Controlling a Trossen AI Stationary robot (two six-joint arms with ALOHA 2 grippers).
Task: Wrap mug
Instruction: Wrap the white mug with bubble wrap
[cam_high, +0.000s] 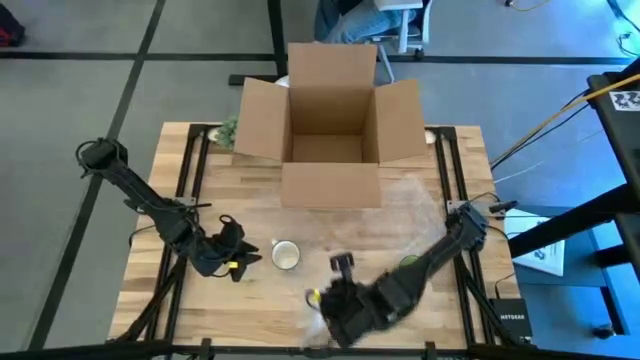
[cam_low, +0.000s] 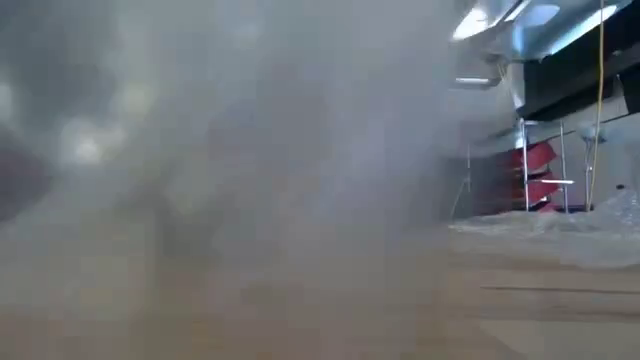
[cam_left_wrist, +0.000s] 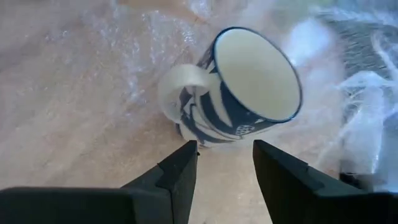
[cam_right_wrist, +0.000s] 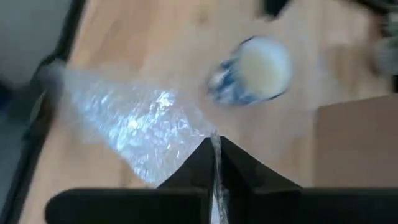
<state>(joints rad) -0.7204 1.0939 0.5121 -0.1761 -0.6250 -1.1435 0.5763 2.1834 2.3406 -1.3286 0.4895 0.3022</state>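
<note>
The left tool (cam_high: 238, 255), its two prongs parted and empty, sits just beside the mug (cam_high: 286, 255), which stands near the middle of the bench's (cam_high: 460, 310) front half on a sheet of bubble wrap (cam_high: 400, 225). Toward the front edge, the right tool (cam_high: 325, 305) is clamped on that sheet. A hard tug there could tip the mug or slide it away, and the thin wrap could slip free of the pinch.

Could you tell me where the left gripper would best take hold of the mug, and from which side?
Probably the mug wall at the rim, from above: it stands upright and open-mouthed on the bubble wrap, handle sideways. The left gripper is open beside it; the right gripper pinches the wrap.
</note>
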